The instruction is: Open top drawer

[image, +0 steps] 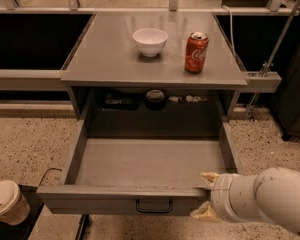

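Speckled flooring (25, 144) surrounds a grey bench (105, 59) carrying a white bowl (150, 40) and a red can (196, 52). Below the benchtop, the top drawer (145, 164) stands pulled far out. The hand (205, 195) releases the right end of the drawer's front panel, one finger above, one below.

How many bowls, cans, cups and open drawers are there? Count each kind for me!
Bowls: 1, the white bowl
Cans: 1, the red can
Cups: 1, the paper cup at lower left
Open drawers: 1, the top drawer, with the gripper at the right end of its front
Total: 4
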Controlling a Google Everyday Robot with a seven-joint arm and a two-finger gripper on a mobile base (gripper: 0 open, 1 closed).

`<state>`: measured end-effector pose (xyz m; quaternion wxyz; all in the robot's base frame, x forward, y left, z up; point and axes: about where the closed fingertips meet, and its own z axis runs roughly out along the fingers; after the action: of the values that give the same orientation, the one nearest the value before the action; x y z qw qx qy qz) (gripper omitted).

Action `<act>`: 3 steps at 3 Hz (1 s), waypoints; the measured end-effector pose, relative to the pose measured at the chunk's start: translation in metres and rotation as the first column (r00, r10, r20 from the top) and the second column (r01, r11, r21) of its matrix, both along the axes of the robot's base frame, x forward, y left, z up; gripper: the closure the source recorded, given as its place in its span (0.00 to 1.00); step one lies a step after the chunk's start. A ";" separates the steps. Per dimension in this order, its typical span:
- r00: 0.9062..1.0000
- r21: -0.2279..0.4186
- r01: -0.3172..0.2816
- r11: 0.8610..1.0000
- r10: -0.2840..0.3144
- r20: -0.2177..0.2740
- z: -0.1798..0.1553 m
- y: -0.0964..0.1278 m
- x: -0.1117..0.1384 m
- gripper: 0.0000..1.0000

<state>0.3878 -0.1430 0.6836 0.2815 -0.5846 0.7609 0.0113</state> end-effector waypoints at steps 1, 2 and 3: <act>1.000 0.000 0.000 1.000 0.000 0.000 0.000 0.000 0.000 0.00; 1.000 0.000 0.000 1.000 0.000 0.000 0.000 0.000 0.000 0.00; 0.999 -0.024 0.027 0.999 -0.026 0.031 0.033 -0.012 0.028 0.00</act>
<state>0.4160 -0.1549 0.7162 0.2861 -0.5780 0.7642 -0.0109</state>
